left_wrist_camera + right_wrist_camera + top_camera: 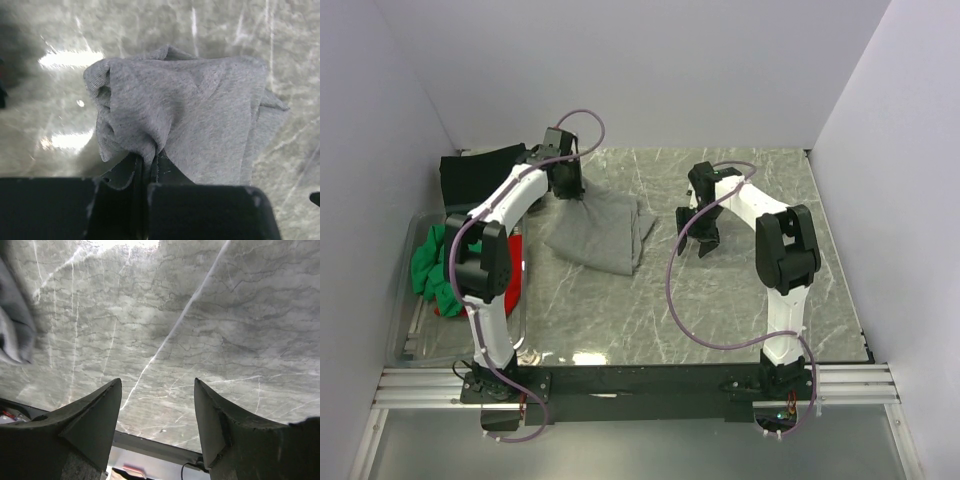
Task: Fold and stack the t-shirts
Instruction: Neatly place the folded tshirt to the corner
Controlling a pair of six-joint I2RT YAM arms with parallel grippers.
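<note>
The left gripper [147, 197] is clamped on the bunched far-left corner of the soft heather-grey t-shirt [603, 232]. The shirt lies part-folded mid-table, its long axis running toward the near right. The right gripper [702, 240], jaws apart and holding nothing, hovers just right of its edge over the marble tabletop [610, 310]. A black t-shirt [475, 175], a green t-shirt [428, 262] and a red t-shirt [518, 270], 3 in all, lie far left.

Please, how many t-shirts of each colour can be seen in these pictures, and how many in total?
Grey t-shirt: 1
Black t-shirt: 1
Green t-shirt: 1
Red t-shirt: 1
Total: 4
</note>
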